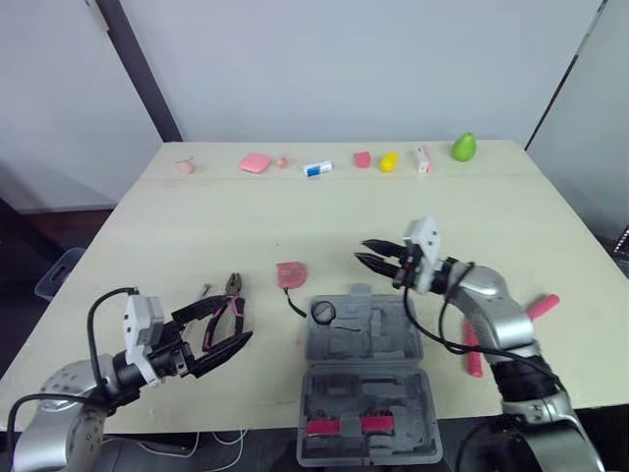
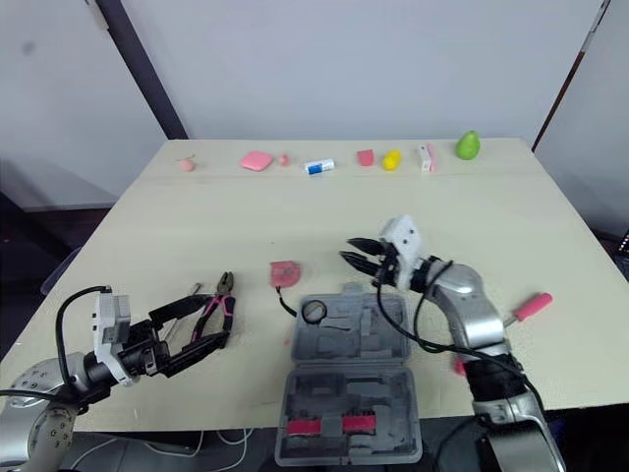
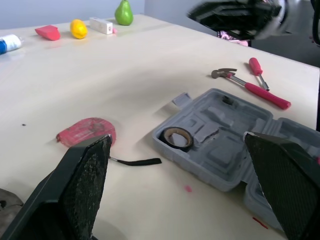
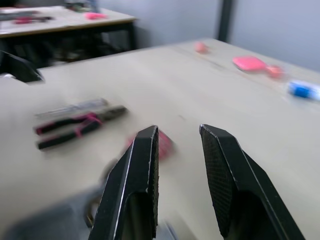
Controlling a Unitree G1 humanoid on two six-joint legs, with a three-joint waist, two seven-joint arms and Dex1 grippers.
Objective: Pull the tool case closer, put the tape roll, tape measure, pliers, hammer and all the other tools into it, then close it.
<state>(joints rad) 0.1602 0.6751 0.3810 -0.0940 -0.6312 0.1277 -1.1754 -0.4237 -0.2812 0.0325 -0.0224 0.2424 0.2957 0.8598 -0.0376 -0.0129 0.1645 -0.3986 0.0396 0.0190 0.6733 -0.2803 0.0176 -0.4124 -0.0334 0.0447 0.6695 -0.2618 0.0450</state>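
the tool case [image 1: 378, 336] lies open at the near middle of the table [image 1: 197, 226], and the tape roll [image 1: 322, 313] is already seated in its far left corner. the pink tape measure [image 1: 292, 274] rests just beyond that corner, its black strap trailing toward the case, and is judged to be the next thing to be packed. the right gripper [image 1: 360, 251] hangs over the case's far edge, pointed left toward the tape measure, its fingers parted narrowly and nothing held between them. for a clean pick the fingers should be widened first, brought down across the tape measure's flat body rather than onto the strap, and the strap kept from catching on the case wall when it is carried in. the left gripper [image 1: 236, 318] is spread wide and empty near the left front edge, just beside the pliers [image 1: 233, 290], which could be taken from that side. in the left wrist view the hammer [image 3: 252, 89] and the screwdriver [image 3: 256, 66] are seen laid out in full on the right of the case, whereas from the head the right arm covers much of the hammer.
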